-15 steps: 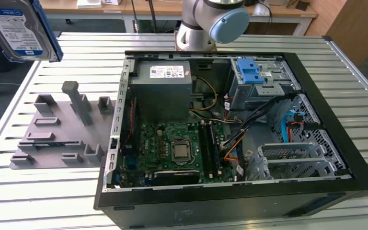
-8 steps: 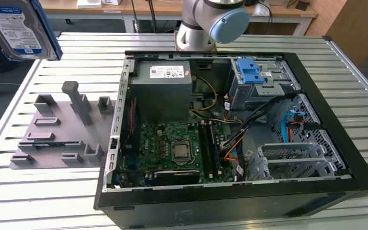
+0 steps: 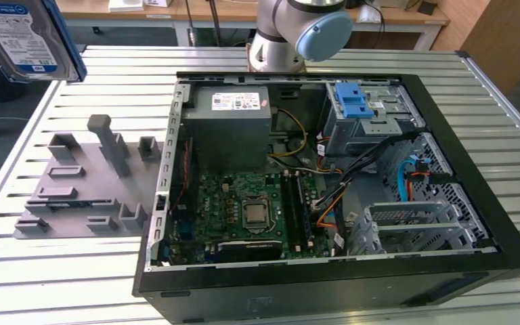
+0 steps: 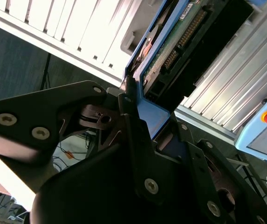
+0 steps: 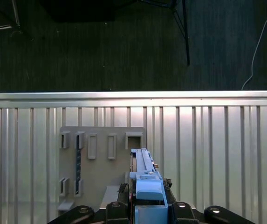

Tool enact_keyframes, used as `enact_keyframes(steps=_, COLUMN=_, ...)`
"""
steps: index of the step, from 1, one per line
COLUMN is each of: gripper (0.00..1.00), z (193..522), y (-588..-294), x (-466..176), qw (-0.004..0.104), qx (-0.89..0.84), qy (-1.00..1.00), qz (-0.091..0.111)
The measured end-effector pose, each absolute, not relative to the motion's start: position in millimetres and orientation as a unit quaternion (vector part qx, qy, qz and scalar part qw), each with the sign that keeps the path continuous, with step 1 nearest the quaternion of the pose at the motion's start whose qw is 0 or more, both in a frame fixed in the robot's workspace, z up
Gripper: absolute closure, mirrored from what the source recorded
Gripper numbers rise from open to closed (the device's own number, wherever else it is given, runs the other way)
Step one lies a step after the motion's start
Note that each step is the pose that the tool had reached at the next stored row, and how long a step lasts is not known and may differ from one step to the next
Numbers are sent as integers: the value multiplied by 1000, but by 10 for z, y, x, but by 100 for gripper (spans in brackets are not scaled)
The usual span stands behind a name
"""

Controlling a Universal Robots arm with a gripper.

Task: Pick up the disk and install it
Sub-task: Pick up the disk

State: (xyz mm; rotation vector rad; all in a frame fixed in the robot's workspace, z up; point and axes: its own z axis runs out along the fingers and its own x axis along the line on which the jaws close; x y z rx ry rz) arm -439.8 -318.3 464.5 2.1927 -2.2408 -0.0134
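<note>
Aloft, disk [image 3: 18, 34] in gripper [image 5: 148, 209], outside case [image 3: 332, 292].

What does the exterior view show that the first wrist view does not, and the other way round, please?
Exterior view's own: the open computer case with its motherboard, the silver cage with a blue latch, and the arm. First wrist view's own: the tool closed on the disk, seen edge-on, and the dark floor beyond the table edge. Shared: the disk, held up off the table, the grey fixture plate and the slatted table.
</note>
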Motion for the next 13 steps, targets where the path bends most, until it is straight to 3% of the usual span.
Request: enact_keyframes(steps=13, gripper=64, z=4775, y=-3183, x=-4398, qw=3, qx=699, qy=-715, qz=-4)
